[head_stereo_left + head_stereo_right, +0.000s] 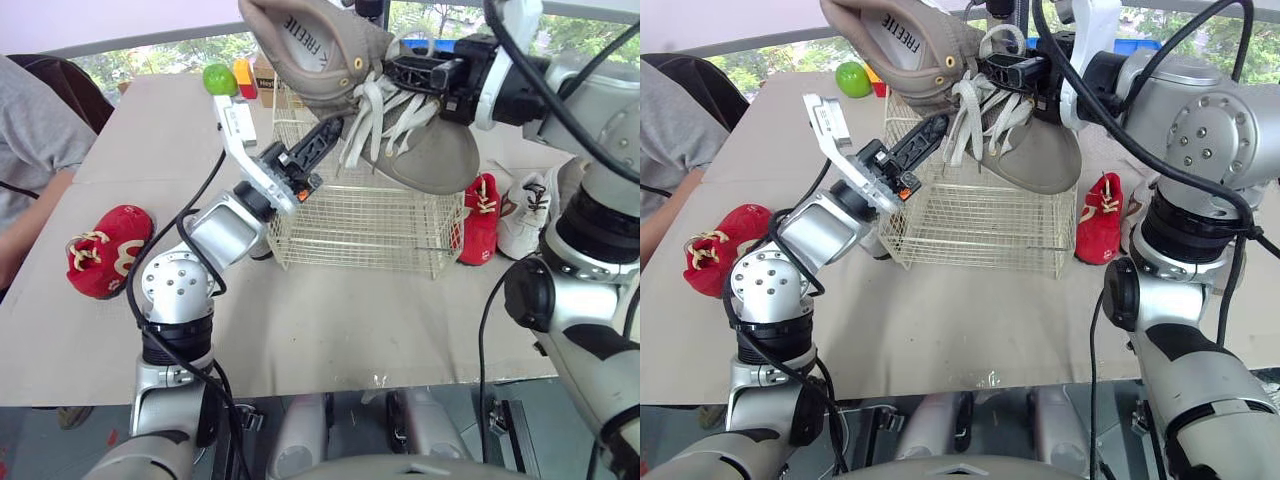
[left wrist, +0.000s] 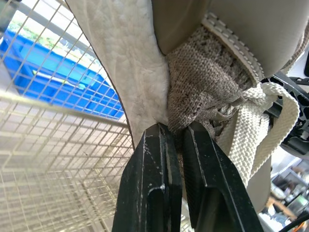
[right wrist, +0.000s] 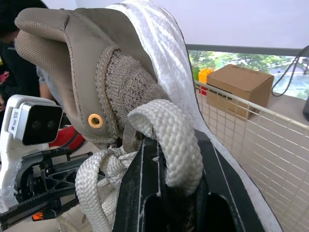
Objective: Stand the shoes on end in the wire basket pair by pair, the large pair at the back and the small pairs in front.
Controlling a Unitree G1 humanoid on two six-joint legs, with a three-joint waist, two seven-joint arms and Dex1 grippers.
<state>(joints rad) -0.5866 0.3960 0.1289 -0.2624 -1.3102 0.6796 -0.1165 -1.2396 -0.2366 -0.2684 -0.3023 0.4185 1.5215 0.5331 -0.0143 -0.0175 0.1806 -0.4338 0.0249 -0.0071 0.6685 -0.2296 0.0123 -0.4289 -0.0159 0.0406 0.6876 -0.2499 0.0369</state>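
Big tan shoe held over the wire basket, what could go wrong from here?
The left tool pinches only the soft knit side of the tan shoe, and the right tool grips it at the laces, so the shoe may twist or slip once one tool lets go. The loose laces hang just above the wire basket and could snag in its mesh as the shoe goes down.

Lit by daylight from windows [image 1: 160,58] along the frame's top, green foliage beyond; beige tabletop [image 1: 400,320] across the centre, dark floor [image 1: 30,440] at bottom left.
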